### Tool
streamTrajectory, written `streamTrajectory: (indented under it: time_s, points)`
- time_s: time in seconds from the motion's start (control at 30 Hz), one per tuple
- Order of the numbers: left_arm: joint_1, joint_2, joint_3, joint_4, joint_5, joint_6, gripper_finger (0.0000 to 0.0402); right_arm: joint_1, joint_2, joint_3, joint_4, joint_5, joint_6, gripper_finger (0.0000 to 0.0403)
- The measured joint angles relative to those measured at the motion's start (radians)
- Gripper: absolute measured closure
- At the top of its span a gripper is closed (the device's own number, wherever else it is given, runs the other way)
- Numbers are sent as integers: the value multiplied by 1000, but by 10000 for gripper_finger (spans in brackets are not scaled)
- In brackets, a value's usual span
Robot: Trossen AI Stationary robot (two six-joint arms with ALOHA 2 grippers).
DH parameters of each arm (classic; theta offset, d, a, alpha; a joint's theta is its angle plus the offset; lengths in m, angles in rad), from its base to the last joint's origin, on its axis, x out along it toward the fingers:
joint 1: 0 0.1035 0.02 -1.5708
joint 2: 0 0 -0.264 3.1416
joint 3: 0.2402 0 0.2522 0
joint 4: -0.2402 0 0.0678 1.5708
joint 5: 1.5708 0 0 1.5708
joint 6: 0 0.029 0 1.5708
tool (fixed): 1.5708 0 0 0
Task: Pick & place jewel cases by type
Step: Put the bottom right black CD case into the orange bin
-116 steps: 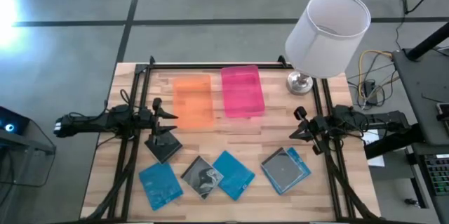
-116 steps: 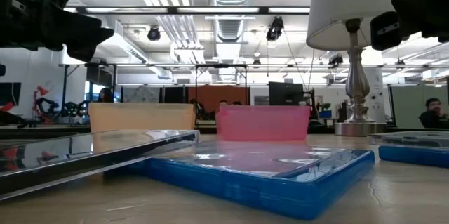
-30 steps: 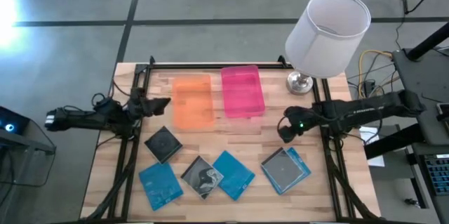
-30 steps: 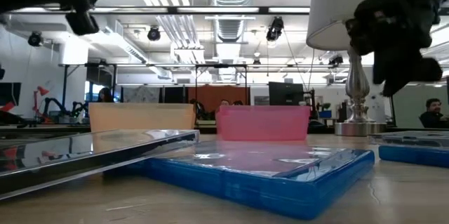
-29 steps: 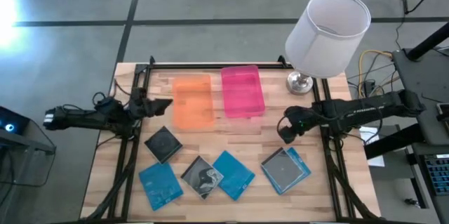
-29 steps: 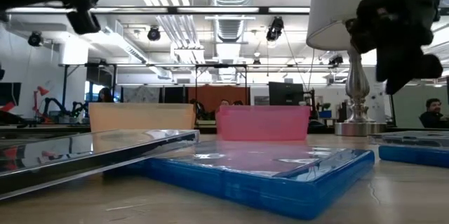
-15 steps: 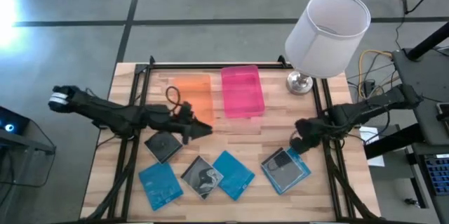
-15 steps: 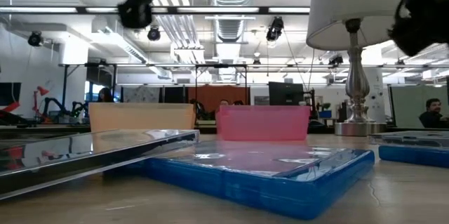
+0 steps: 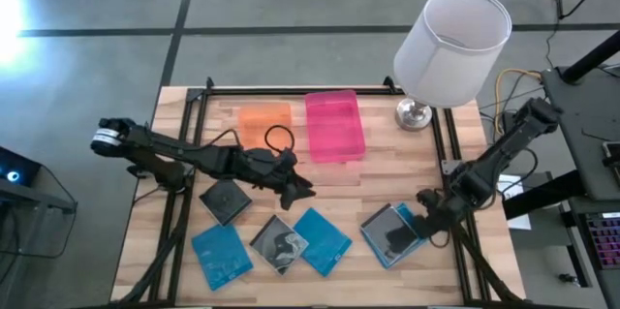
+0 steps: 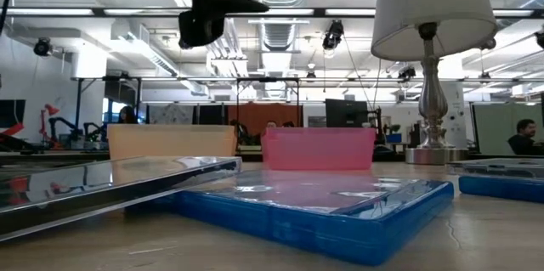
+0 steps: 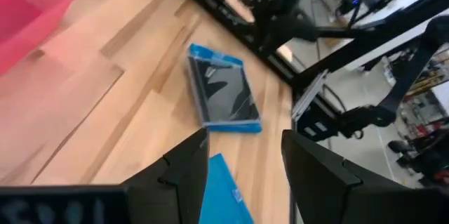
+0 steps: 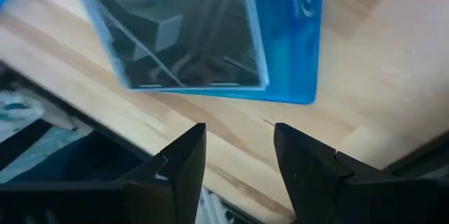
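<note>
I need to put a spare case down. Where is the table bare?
Bare wood lies between the pink tray and the lamp base, and at the table's left edge beside the black case. The front row of cases is crowded.

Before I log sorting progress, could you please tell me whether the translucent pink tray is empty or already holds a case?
Empty: the high view shows only bare pink floor inside the translucent pink tray, no case.

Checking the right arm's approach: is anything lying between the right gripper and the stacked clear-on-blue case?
No. The right wrist view shows only bare wood between the right gripper and the stacked case; its fingers are open, above the table top.
</note>
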Motion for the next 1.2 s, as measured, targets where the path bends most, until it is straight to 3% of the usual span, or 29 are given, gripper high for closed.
streamTrajectory:
  time_s: [0.2,0.5,0.97,1.2]
  points:
    - [0,15,0,-30,-1,-20,239,66,112,-2,82,-5,5,239]
    - [0,15,1,-28,-8,-21,239,66,263,-3,205,-5,-40,241]
    - [0,14,1,-28,-31,-23,239,-15,285,-17,222,30,-106,250]
    - [0,23,1,-31,-58,-17,239,-89,282,-19,226,204,-140,258]
